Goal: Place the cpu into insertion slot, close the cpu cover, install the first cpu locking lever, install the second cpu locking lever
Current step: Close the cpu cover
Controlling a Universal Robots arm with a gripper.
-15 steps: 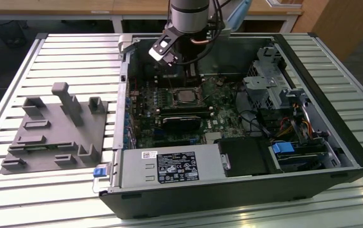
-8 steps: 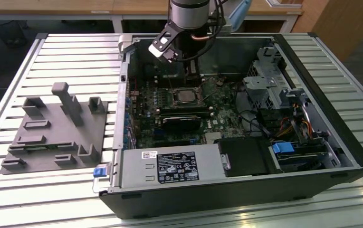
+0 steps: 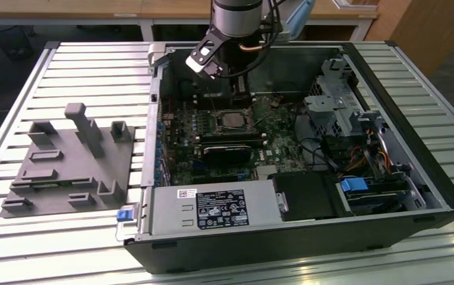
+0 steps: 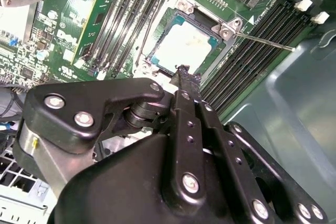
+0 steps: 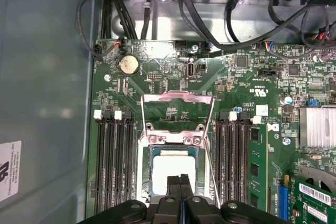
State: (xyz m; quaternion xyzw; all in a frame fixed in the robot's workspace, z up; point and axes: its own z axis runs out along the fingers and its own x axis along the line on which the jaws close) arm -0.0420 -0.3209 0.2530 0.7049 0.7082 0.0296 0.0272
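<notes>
Second wrist view: cpu point(image 4: 186, 45) just beyond gripper point(image 4: 182, 71) (tips pressed together).

**Arm in the computer**

The robot arm point(image 3: 237, 21) reaches down into the open computer case point(image 3: 290, 246) on the slatted table point(image 3: 21, 249). Near its tip sits the insertion slot point(image 3: 231, 120) on the green board point(image 3: 183, 127). A grey holder point(image 3: 68, 172) lies at the exterior view's left.

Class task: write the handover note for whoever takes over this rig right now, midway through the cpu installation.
Gripper: shut, holding nothing, tips at the chip's top; contact unclear.
Small flat square silver-topped cpu: seated in the square silver-rimmed insertion slot on the green board.
Thin silvery windowed cpu cover: swung open, off the chip.
Done: cpu placed. Left: close cover, latch both wire levers.
</notes>
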